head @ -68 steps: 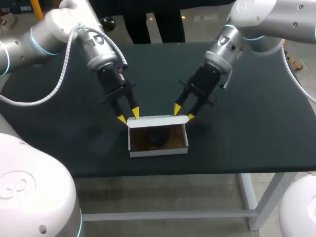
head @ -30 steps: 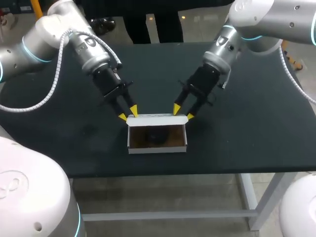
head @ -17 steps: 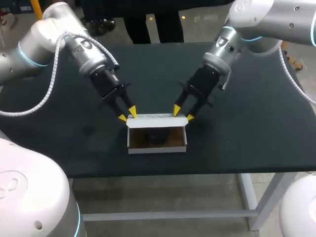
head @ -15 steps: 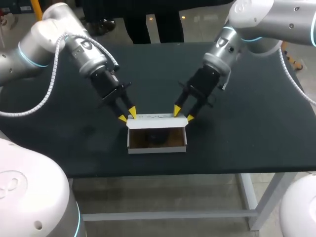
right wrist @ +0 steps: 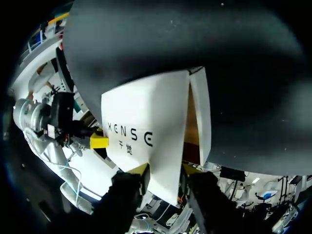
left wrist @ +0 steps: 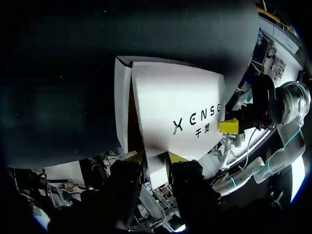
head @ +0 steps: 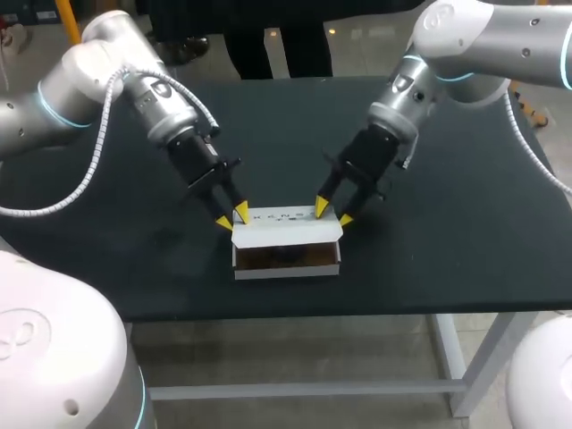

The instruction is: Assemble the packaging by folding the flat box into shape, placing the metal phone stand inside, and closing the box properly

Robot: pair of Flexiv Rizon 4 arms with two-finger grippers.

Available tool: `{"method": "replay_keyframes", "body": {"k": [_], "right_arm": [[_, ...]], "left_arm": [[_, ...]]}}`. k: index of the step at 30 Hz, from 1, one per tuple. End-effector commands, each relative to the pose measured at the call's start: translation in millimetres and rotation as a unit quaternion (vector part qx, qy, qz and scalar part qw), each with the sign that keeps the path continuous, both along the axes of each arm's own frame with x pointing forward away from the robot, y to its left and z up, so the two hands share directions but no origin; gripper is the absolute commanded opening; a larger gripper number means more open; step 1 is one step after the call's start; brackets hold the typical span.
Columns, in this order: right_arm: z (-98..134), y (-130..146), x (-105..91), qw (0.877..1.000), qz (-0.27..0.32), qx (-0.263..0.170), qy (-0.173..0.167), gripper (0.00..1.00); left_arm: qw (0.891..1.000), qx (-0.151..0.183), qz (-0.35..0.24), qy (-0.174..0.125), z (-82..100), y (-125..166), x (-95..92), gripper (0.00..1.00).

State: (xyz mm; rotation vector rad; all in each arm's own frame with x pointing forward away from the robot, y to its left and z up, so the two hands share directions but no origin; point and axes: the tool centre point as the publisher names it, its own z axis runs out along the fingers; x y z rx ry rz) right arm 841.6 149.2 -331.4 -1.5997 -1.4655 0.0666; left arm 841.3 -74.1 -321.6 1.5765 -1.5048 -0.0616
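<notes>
Done, by the look of it: folding the box [head: 286, 268] into shape near the front of the table [head: 447, 223], and probably loading the stand, though only a dark patch shows inside, too hidden to tell. Holding the lid [head: 286, 230] at its two back corners with the left gripper [head: 230, 217] and right gripper [head: 332, 213], each pair of fingers part open astride its corner, lid tilted forward partly over the opening. Left to do: lowering the lid fully and tucking it closed.
</notes>
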Motion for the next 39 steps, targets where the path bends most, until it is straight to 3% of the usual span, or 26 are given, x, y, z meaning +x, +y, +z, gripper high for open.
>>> {"method": "replay_keyframes", "body": {"k": [1, 19, 39], "right_arm": [[-2.5, 4.1, 1.6, 1.000, 0.005, 0.001, 0.002, 0.45], [-11.4, 5.4, -2.2, 1.000, 0.019, -0.004, -0.005, 0.51], [-21.5, 5.0, -2.3, 1.000, 0.023, 0.004, -0.005, 0.53]], "left_arm": [[1.000, 0.001, 0.003, -0.008, 0.4, -0.9, -7.3, 0.29], [1.000, 0.003, -0.001, -0.022, -4.3, 5.2, -13.3, 0.32], [0.999, 0.007, -0.011, -0.036, -7.5, 7.9, -7.2, 0.35]]}}
